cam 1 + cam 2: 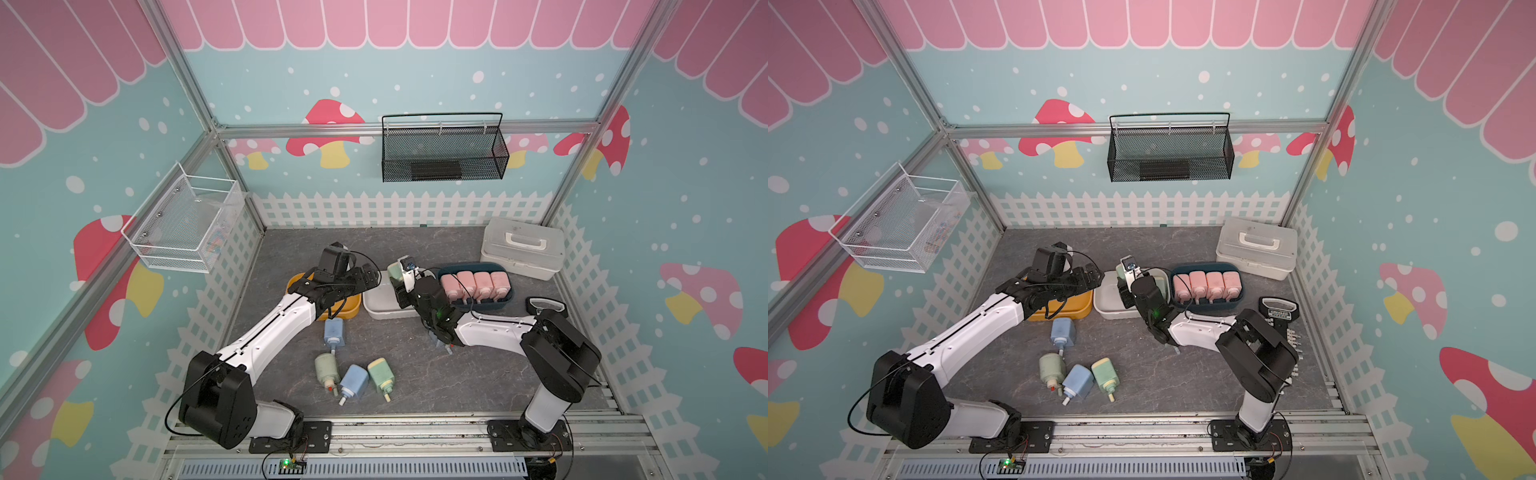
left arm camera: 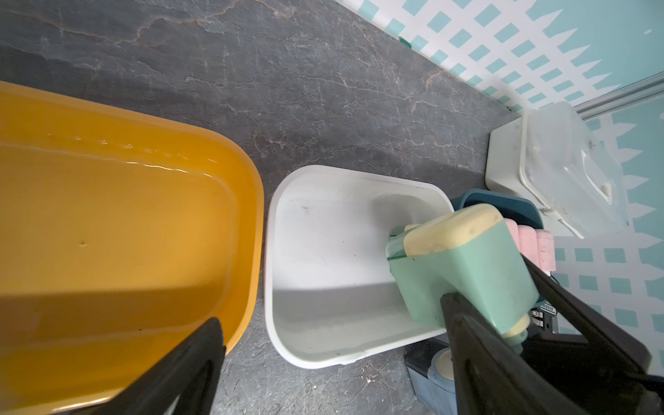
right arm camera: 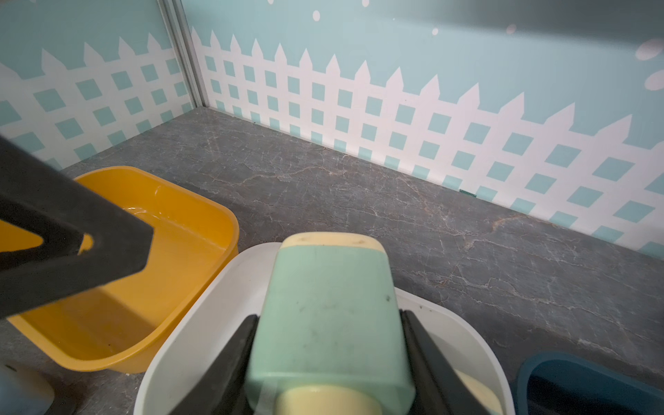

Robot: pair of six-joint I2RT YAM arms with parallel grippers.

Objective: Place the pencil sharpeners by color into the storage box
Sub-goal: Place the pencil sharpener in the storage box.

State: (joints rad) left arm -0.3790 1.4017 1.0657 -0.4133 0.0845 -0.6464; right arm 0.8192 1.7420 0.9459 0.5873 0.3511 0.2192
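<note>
My right gripper (image 3: 328,323) is shut on a green pencil sharpener (image 3: 327,309) with a cream end and holds it tilted over the white storage box (image 1: 380,309). The same sharpener (image 2: 463,273) shows in the left wrist view. My left gripper (image 2: 332,312) hangs open and empty above the gap between the yellow box (image 1: 351,309) and the white one. Several pink sharpeners (image 1: 473,284) stand in a row in the dark blue box (image 1: 509,297). Two blue sharpeners (image 1: 333,332) (image 1: 354,380) and two green ones (image 1: 327,368) (image 1: 381,374) lie loose on the table. A third blue sharpener (image 2: 442,370) lies under my right arm.
A white lidded case (image 1: 523,249) with a handle stands at the back right. A black tool (image 1: 544,305) lies by the right wall. A black mesh basket (image 1: 444,149) hangs on the back wall and a white wire basket (image 1: 183,224) on the left wall.
</note>
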